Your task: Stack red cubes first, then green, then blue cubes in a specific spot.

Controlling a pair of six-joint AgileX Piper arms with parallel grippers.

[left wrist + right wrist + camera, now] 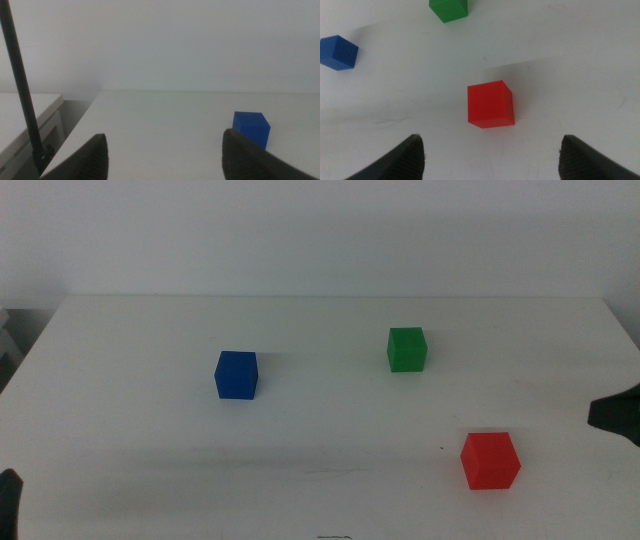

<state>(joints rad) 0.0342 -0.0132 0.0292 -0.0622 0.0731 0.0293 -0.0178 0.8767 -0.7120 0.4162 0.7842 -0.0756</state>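
Red cube [490, 460], matte and sharp-edged, sits alone on the smooth white bench [320, 480] toward its near right, well apart from the green cube [407, 349] behind it and the blue cube [236, 374] further left. Right hand [490, 155] hovers to the right of the red cube, jaws spread wide, holding nothing. Left hand [162, 155] waits near the bench's left edge, equally wide and empty, blue cube ahead

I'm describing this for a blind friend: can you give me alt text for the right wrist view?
A red cube sits on a white table, ahead of the right gripper, whose two dark jaws stand wide open. Beyond it lie a green cube and a blue cube, each apart from the others.
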